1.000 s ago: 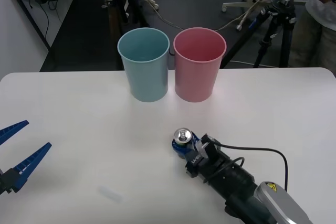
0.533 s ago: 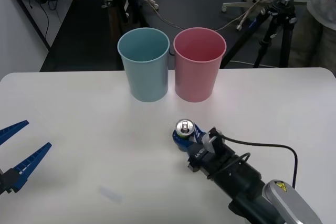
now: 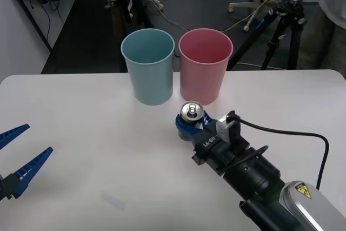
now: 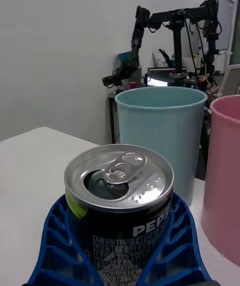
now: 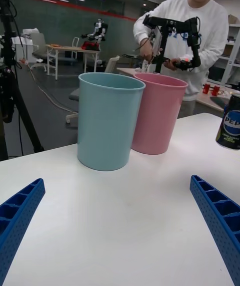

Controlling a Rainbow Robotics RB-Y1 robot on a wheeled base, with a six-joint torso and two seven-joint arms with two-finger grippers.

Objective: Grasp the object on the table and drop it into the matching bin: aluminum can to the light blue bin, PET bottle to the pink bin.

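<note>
Holding the aluminum can [image 3: 191, 113] in my right gripper [image 3: 190, 127], fingers [image 4: 175, 243] clamped on both sides of its body w/ the pull-tab top upright and showing above them. Change over the last sec: the can was sitting lower, at table level; now it's lifted almost straight up, hardly any nearer the two bins, so the grasp looks done and I'm in the carry stage. In the left wrist view the can [image 5: 230, 122] hangs clear above the white surface, so I judge it's off the table [image 3: 81, 133]. It sits just near-side of the gap between the bins, a bit more in front of the pink bin [image 3: 205, 66], and its top is not yet as high as the rims. The light blue bin [image 3: 148, 66] is the right target for a can, and it stands just left of the pink one, walls nearly touching. So next I need more lift to clear the rim, plus a shift left and far; risk is letting go too far right and landing in pink. My left gripper [image 3: 12, 152] is parked at the near-left edge of the table, fingers spread wide, nothing in them.
</note>
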